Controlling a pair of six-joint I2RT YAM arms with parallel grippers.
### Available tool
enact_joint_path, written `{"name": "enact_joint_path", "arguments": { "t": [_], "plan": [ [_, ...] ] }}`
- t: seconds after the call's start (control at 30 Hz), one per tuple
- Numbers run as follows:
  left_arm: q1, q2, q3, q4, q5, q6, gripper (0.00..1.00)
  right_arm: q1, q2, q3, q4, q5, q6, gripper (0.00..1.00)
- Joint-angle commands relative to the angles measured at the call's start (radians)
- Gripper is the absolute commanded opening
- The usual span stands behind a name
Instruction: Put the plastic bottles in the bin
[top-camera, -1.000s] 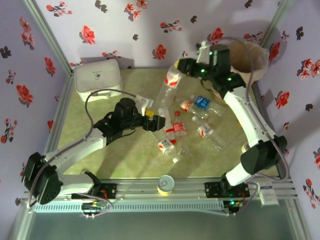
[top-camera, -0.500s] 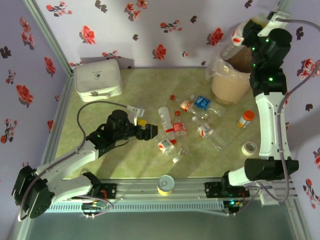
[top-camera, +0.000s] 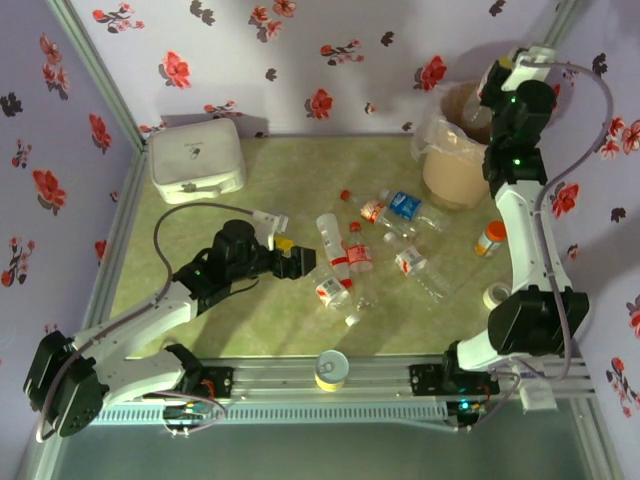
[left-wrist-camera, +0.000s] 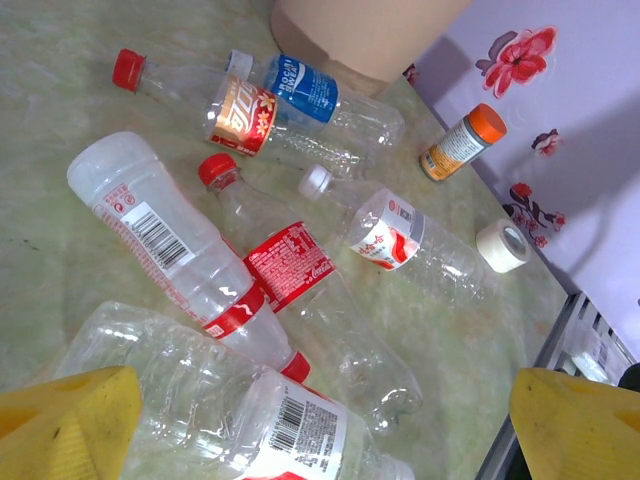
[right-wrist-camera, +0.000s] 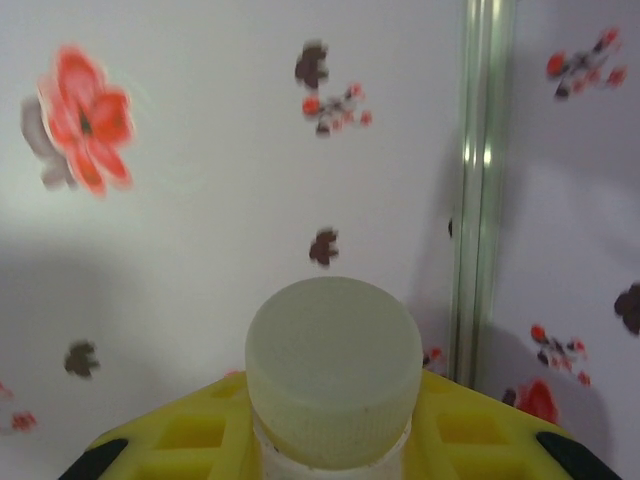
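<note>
**Over the bin, one bottle held; six more lie on the table**

At the far right corner, the right gripper (top-camera: 492, 92) hangs above the bin (top-camera: 450, 178). Its yellow fingers (right-wrist-camera: 190, 435) are clamped on the neck of the held bottle (right-wrist-camera: 333, 370), just under its white cap. That bottle is not yet released, so it looks one drop away from done. Whether the bin already holds others cannot be made out.

Near the middle of the table (top-camera: 280, 170), six bottles lie on their sides in a loose cluster. They are a frosted white bottle (left-wrist-camera: 150, 235), a crushed bottle (left-wrist-camera: 230, 400) against its near side and a red-labelled bottle (left-wrist-camera: 285, 270). Farther off are a red-and-white-labelled bottle (left-wrist-camera: 395, 235), a blue-labelled bottle (left-wrist-camera: 305, 88) and a red-capped bottle (left-wrist-camera: 225, 105) touching it.

The left gripper (top-camera: 300, 262) hovers at the cluster's left edge, jaws spread wide and empty, with the crushed bottle just below. Most of the job appears to remain.

An orange-capped vial (left-wrist-camera: 460, 145) and a tape roll (left-wrist-camera: 500, 245) lie to the right of the cluster and are not the task's things.
</note>
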Motion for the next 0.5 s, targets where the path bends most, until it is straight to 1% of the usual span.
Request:
{"name": "enact_joint_path", "arguments": {
  "t": [0.0, 0.13, 0.37, 0.47],
  "plan": [
    [-0.002, -0.002, -0.007, 0.028, -0.015, -0.023, 0.95, 0.001, 0.004, -0.040, 0.109, -0.029, -0.038, 0.00],
    [-0.003, 0.010, 0.019, -0.028, -0.051, -0.021, 0.95, 0.001, 0.024, -0.060, 0.056, -0.065, -0.002, 0.00],
    [-0.005, 0.047, 0.028, -0.006, -0.068, -0.038, 0.95, 0.001, 0.079, -0.073, -0.073, -0.074, 0.019, 0.00],
    [-0.006, 0.064, 0.035, -0.005, -0.067, -0.040, 0.96, 0.001, 0.096, -0.082, -0.097, -0.077, 0.031, 0.00]
  ]
}}
